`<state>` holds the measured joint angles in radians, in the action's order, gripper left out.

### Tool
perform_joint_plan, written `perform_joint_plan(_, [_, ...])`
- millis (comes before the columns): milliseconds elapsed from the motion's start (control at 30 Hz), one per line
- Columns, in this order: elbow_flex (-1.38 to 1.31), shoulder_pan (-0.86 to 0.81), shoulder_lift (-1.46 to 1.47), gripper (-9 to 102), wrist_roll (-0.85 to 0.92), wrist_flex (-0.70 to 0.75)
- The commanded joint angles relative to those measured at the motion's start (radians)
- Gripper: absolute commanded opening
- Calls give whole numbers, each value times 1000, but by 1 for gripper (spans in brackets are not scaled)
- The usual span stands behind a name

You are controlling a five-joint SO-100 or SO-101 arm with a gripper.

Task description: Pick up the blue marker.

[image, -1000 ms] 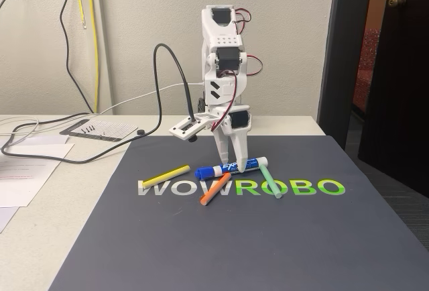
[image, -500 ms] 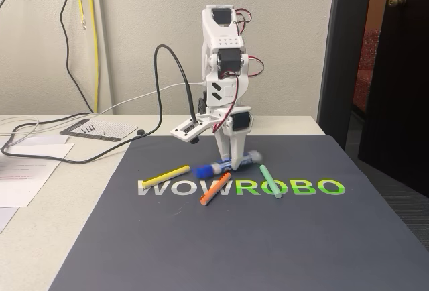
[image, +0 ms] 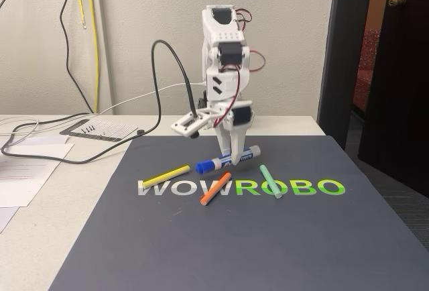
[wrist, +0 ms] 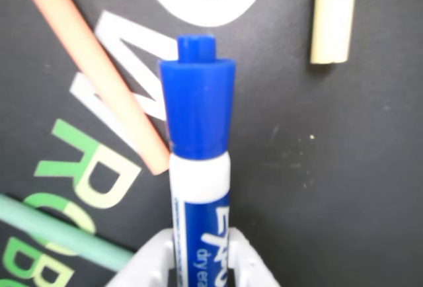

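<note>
Hand (image: 234, 160) clamping fat, smooth blue marker (wrist: 198, 168) (round cap)

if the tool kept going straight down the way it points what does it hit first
Probably the mat. The tool points down, shut on the marker, which looks lifted; nothing else shows beneath, though depth is unclear.

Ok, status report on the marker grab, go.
Gripper shut on blue marker, jaws clamped mid-barrel. Marker looks just clear of the mat, cap end lower. Orange stick and green stick lie apart, nothing in the way.
</note>
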<state>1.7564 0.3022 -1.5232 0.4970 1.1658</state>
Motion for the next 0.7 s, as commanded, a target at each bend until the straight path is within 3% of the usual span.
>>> perform_joint_plan(0, [-146,6,-9,0,-20,89])
perform_joint_plan(433, [-514,71,6,0,-193,376])
perform_joint_plan(667, [-572,107,-100,0,-364,387])
